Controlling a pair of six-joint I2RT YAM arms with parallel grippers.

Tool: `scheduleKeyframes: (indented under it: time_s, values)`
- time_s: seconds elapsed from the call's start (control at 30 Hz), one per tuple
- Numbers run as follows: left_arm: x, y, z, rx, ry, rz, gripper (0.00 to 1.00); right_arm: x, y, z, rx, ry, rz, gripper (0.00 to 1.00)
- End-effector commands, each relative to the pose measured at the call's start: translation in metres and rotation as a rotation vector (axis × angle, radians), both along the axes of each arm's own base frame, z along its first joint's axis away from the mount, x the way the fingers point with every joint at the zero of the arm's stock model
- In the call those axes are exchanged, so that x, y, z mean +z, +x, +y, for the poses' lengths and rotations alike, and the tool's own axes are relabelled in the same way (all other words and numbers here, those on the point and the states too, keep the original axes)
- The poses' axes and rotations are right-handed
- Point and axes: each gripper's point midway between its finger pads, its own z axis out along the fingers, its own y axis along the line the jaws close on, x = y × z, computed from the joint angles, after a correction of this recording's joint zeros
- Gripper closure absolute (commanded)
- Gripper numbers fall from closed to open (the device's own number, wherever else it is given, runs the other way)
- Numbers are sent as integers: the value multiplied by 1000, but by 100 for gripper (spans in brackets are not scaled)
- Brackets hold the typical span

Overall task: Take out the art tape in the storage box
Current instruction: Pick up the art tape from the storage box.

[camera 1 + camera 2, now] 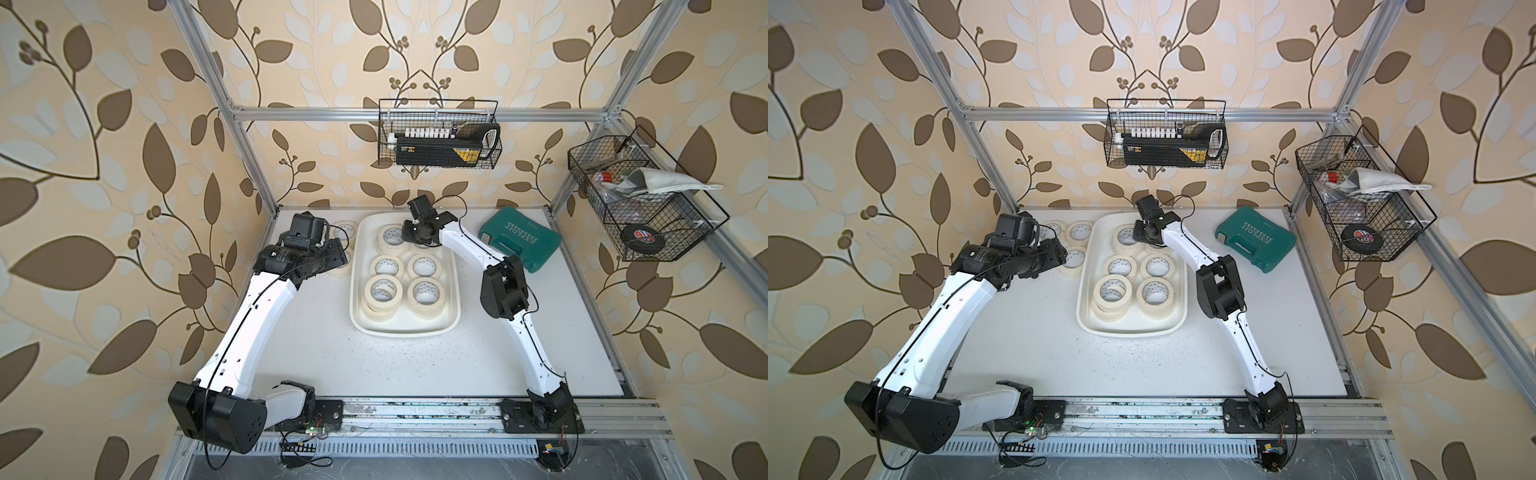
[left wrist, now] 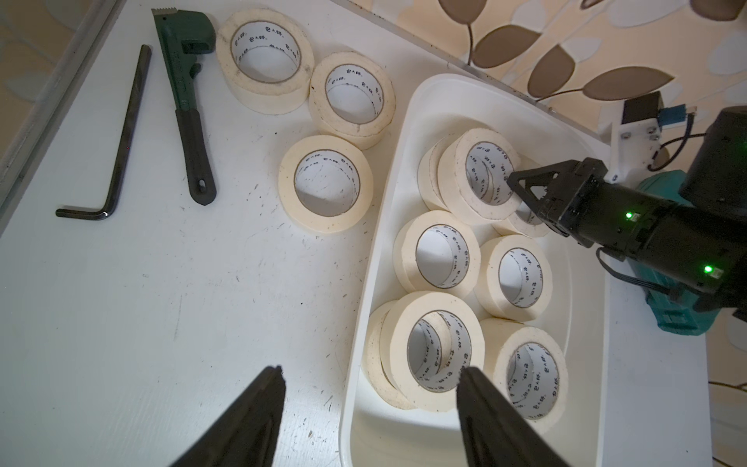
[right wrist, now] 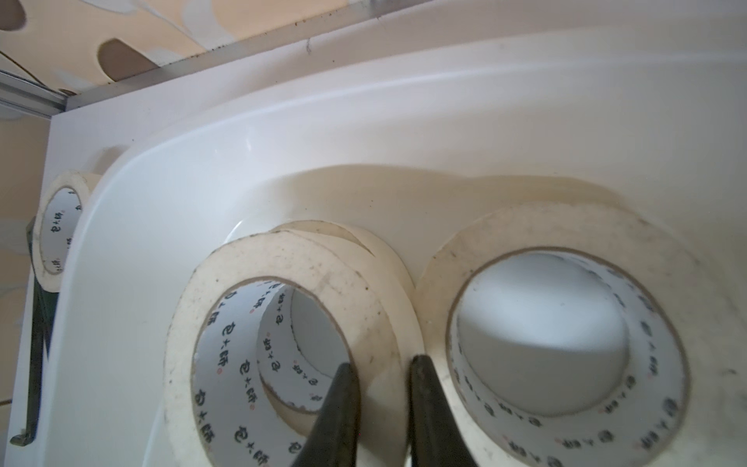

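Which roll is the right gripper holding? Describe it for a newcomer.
Find the white storage box mid-table. In its far corner nearer the left arm, two rolls sit stacked askew. It is the top roll, the only one with the right gripper shut across its wall.

Soft even light on my bench (image 1: 415, 365), walls (image 1: 104, 166) bowed at top-view edges, my right pincer (image 3: 383, 362) blurred close-up, tape (image 3: 283, 256) shadowing box (image 3: 364, 133)
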Motion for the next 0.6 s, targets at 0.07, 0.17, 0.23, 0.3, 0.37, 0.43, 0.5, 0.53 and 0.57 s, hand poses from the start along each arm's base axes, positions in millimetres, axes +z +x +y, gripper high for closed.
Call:
scheduleKeyframes:
  time_s: [0.07,0.17,0.23,0.3,0.37,0.43,0.5,0.53,0.57]
  values:
    - [10,-4,1,-21,16,-29,28,76,-14,-8,47,22,-92,100]
    - [9,-2,-3,-31,12,-18,28,97,-25,-16,65,0,-115,100]
    - [9,-1,-7,-41,10,-16,28,110,-33,-23,78,-15,-124,100]
    - [11,1,-14,-61,5,-18,28,122,-42,-29,88,-28,-136,100]
    - [14,3,-22,-84,1,-19,28,132,-51,-34,96,-36,-145,100]
    - [19,6,-32,-113,0,-25,28,138,-62,-39,110,-44,-147,100]
    - [26,8,-45,-153,-1,-35,28,141,-73,-42,127,-47,-141,100]
    - [29,9,-50,-167,8,-37,28,142,-79,-45,135,-47,-136,100]
    - [31,10,-55,-178,15,-37,27,141,-84,-46,146,-50,-128,100]
